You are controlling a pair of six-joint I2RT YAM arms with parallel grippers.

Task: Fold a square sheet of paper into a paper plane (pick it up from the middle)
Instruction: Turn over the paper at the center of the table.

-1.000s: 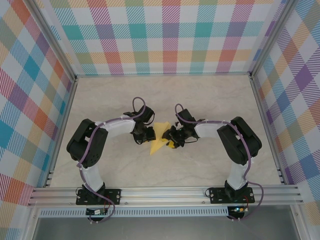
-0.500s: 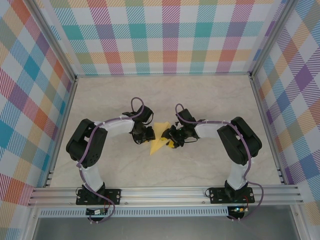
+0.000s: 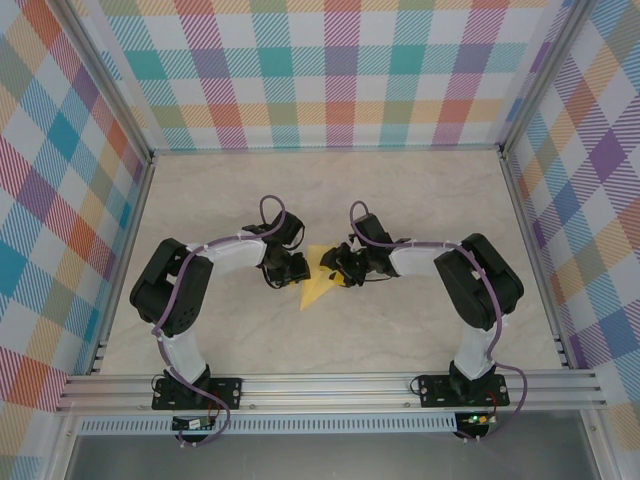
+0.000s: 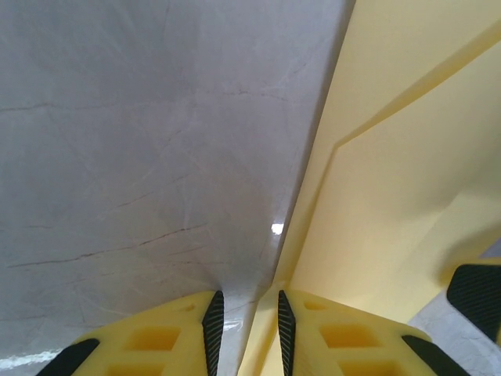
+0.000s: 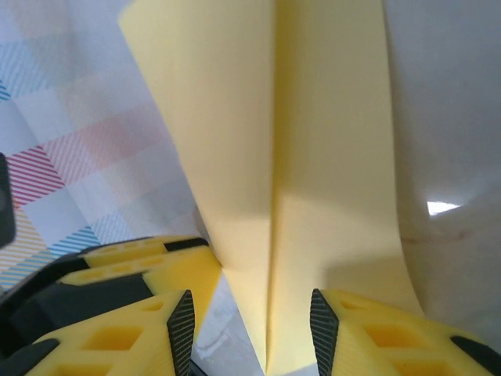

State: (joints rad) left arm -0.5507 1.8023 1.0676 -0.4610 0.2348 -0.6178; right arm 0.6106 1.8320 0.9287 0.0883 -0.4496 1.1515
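Note:
The square sheet of paper (image 3: pixel 316 284) is folded into a yellow pointed shape lying on the table between my two grippers. My left gripper (image 3: pixel 293 271) is at its left edge. In the left wrist view the jaws (image 4: pixel 246 333) stand narrowly apart, with the paper's edge (image 4: pixel 391 188) running down between the pads and bare table showing in the gap. My right gripper (image 3: pixel 337 268) is at the paper's right side. Its jaws (image 5: pixel 252 325) stand open around an upright centre crease of the paper (image 5: pixel 274 196).
The pale marble-look tabletop (image 3: pixel 400 200) is ringed by checked walls and aluminium rails (image 3: pixel 330 388). Both arms bend inward toward the middle. The left gripper's yellow finger (image 5: pixel 149 270) shows close beside the paper in the right wrist view.
The right gripper's jaws have widened and it has shifted slightly toward the far side. The left gripper and the paper have barely moved.

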